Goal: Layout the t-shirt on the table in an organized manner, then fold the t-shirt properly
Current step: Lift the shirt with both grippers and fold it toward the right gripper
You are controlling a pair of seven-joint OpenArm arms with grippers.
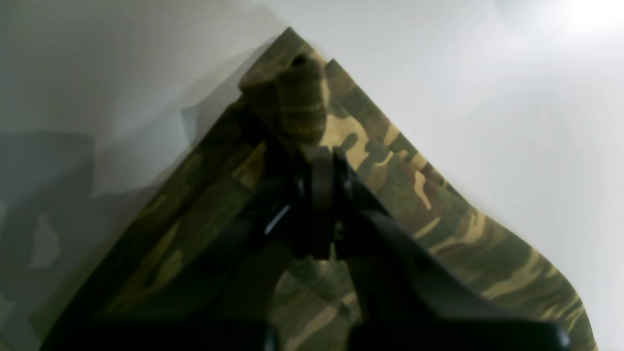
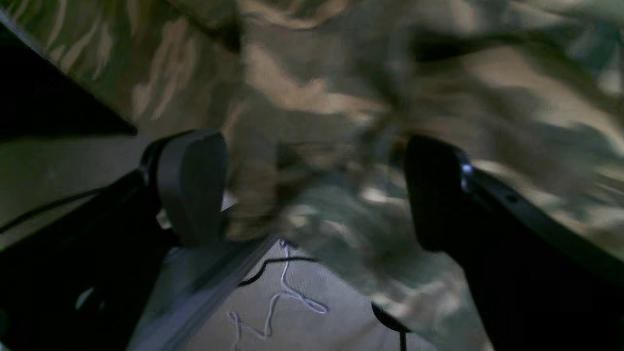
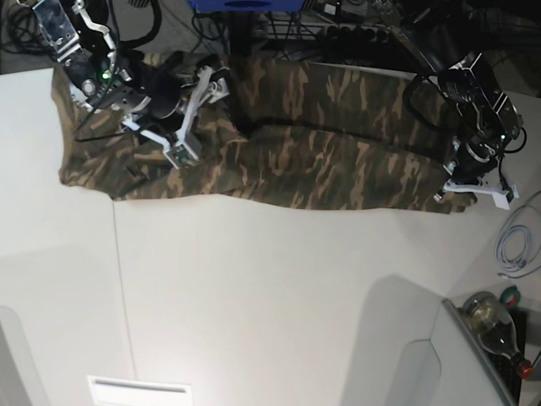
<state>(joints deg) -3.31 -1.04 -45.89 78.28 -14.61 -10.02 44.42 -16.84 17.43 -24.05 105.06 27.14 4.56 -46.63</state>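
One camouflage t-shirt (image 3: 279,144) is lying stretched along the table's (image 3: 270,288) far edge; the left gripper (image 1: 327,168) is pinching its corner, the right gripper (image 2: 312,190) gaping above it.

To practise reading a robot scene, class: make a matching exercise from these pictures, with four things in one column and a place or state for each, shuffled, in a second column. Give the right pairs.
Column one
1. left end effector
2. right end effector
3. t-shirt
4. glass bottle

Column two
A. lying off the table, past its lower right edge in the base view
B. open over cloth
C. spread along the table's far edge
D. shut on a corner of the t-shirt

Pairs: 1-D, 2-B, 3-C, 4-A
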